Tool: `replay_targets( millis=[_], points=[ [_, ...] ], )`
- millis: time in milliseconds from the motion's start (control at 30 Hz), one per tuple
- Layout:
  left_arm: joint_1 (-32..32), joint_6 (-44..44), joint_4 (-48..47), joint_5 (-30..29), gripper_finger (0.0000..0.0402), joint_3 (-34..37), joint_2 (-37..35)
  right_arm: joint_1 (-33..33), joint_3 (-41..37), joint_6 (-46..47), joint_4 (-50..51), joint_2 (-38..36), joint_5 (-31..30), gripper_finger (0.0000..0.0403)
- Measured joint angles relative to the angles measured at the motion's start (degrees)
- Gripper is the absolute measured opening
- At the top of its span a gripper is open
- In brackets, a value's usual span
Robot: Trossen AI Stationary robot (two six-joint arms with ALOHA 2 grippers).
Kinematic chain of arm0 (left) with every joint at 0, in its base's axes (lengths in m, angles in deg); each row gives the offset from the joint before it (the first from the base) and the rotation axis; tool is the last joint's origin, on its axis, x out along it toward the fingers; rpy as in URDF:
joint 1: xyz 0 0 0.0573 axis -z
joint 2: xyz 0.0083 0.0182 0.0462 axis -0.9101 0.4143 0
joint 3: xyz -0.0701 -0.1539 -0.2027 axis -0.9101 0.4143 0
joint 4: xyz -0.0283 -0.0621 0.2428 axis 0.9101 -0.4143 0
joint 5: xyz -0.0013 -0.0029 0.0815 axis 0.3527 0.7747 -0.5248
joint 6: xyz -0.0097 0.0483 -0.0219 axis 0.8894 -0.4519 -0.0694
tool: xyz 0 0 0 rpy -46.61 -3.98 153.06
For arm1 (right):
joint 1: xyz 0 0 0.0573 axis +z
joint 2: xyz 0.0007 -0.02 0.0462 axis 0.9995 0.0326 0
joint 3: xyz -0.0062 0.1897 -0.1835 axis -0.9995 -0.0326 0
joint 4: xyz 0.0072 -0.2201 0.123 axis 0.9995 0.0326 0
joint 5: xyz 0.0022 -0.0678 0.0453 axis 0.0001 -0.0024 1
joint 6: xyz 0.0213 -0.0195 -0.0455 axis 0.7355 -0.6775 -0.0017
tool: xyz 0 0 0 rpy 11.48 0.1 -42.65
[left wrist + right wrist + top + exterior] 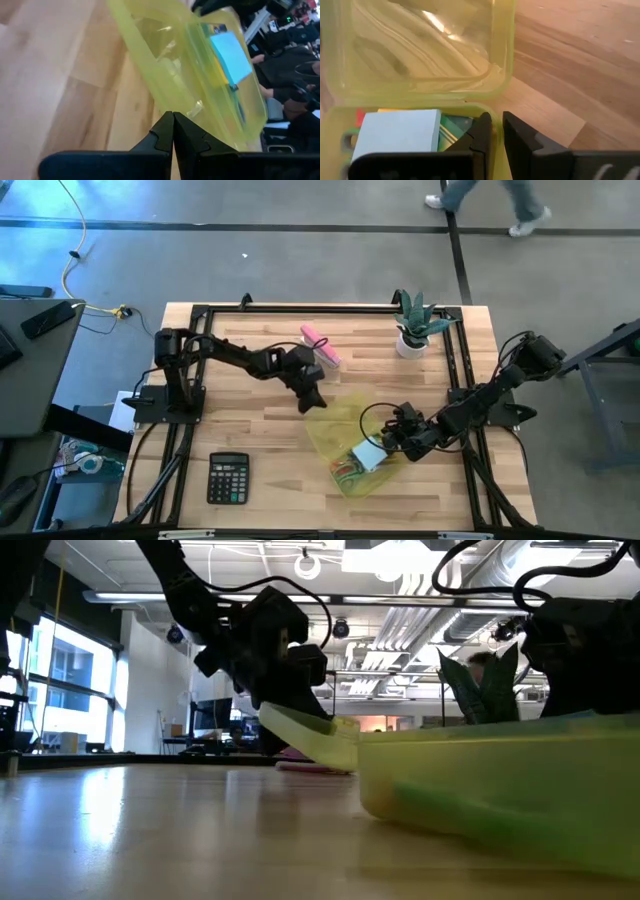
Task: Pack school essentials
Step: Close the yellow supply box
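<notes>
School essentials lie inside a translucent yellow-green case (345,448) that sits open on the tabletop (260,430), right of centre and toward the front edge. The case's long axis runs diagonally in the high view, from the lid near the table's middle down to the filled tray nearer the front right. In the tray, a light blue square note pad (368,456) lies flat on top, and beside it curved red and green loops show, like scissors handles. From the left wrist view the note pad (231,51) is seen through the case wall, with something yellow just beside it and a dark slim item below.

The left gripper (313,397) is at the far corner of the lid, its jaws pressed together on the lid's thin edge; the left wrist view shows the two fingers (162,137) meeting with no gap where the plastic rim reaches them. In the low view that corner of the lid is lifted off the wood.

The right gripper (396,438) rests at the tray's right rim, beside the note pad (400,132). Its jaws stand narrowly apart, straddling the tray's wall near the hinge.

A black calculator (228,478) lies at the front left, a pink oblong block (320,345) toward the back, and a potted plant (414,328) at the back right.
</notes>
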Motion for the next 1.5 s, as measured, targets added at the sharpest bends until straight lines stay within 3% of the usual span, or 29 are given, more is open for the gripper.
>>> replay_targets(
  millis=[867,1500],
  points=[
    [1.1,-1.1,2.3,7.2,0.0000,-0.2,-1.5,0.0,-0.1,-2.6,1.4,0.0,-2.7,0.0034],
    [5.4,-1.1,4.7,6.5,0.0000,-0.3,-7.7,1.8,0.0,-3.2,0.4,0.0,-7.9,0.0034]
  ],
)
